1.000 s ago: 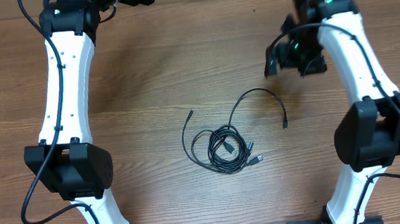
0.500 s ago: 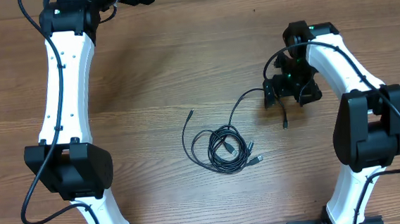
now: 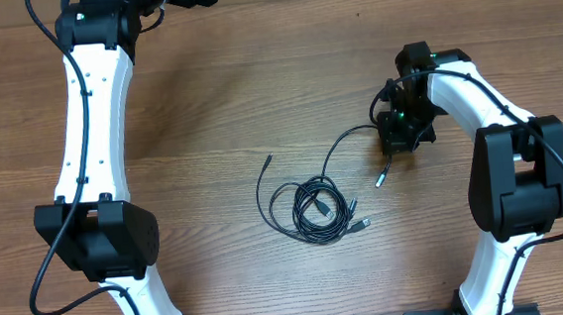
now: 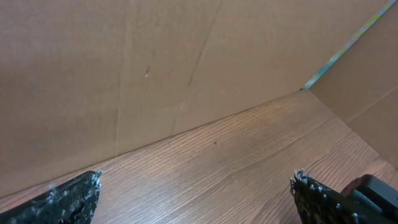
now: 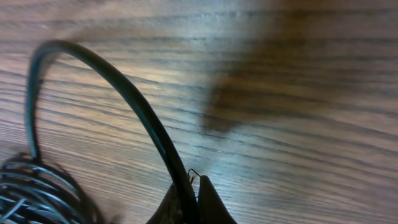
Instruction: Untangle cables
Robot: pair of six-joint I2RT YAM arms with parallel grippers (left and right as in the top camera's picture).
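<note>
Right end effector (image 3: pixel 397 139) clamps the loose strand (image 3: pixel 345 136).
It has dropped from the far right and pinched shut on the arc leading out of the coiled cables (image 3: pixel 315 211) mid-desk (image 3: pixel 208 103); the plug (image 3: pixel 381 179) has swung left. Pulling the strand clear looks ready to begin. Left end effector (image 4: pixel 196 199) hangs spread wide, far left.

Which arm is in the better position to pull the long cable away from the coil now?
Right. The right hand is shut on the cable that arches out of the coil. The left hand is open at the far edge of the table, away from every cable.
</note>
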